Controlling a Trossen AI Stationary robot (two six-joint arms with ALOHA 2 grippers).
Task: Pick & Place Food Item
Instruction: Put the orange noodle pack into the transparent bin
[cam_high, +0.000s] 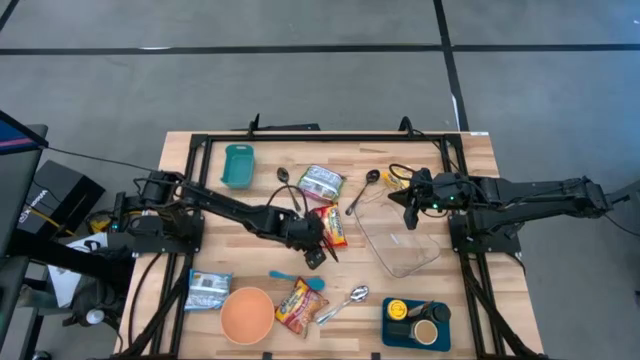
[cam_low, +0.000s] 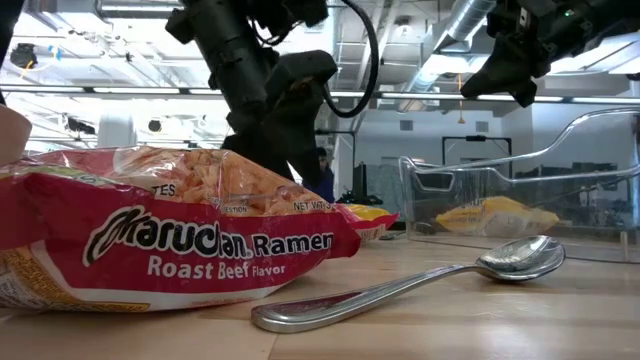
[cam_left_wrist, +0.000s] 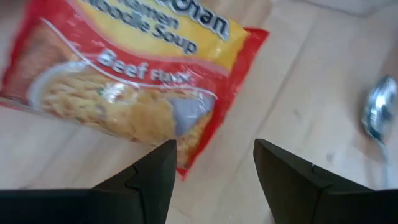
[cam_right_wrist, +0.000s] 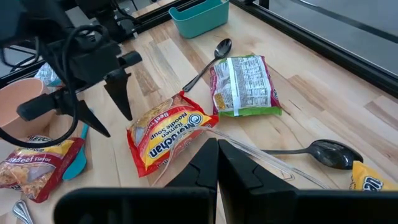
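A red and yellow beef ramen packet (cam_high: 333, 228) (cam_left_wrist: 124, 81) (cam_right_wrist: 168, 140) lies flat on the wooden table near its middle. My left gripper (cam_high: 315, 257) (cam_left_wrist: 214, 168) (cam_right_wrist: 118, 126) hovers open just beside the packet's near corner, tilted steeply down. One finger stands over that corner, and no touch shows. My right gripper (cam_high: 410, 218) (cam_right_wrist: 217, 162) waits shut above the clear plastic container (cam_high: 400, 240) at centre right. A second ramen packet, roast beef (cam_high: 297, 305) (cam_low: 170, 240), lies near the front edge.
A green packet (cam_high: 320, 182), spoons (cam_high: 365, 190) (cam_high: 345, 303) and a teal bin (cam_high: 238, 165) surround the middle. Near the front sit a pink bowl (cam_high: 247, 315), a blue spatula (cam_high: 300, 280), a silver packet (cam_high: 207, 290) and a blue tray (cam_high: 415, 322). A black frame (cam_high: 300, 138) borders the table.
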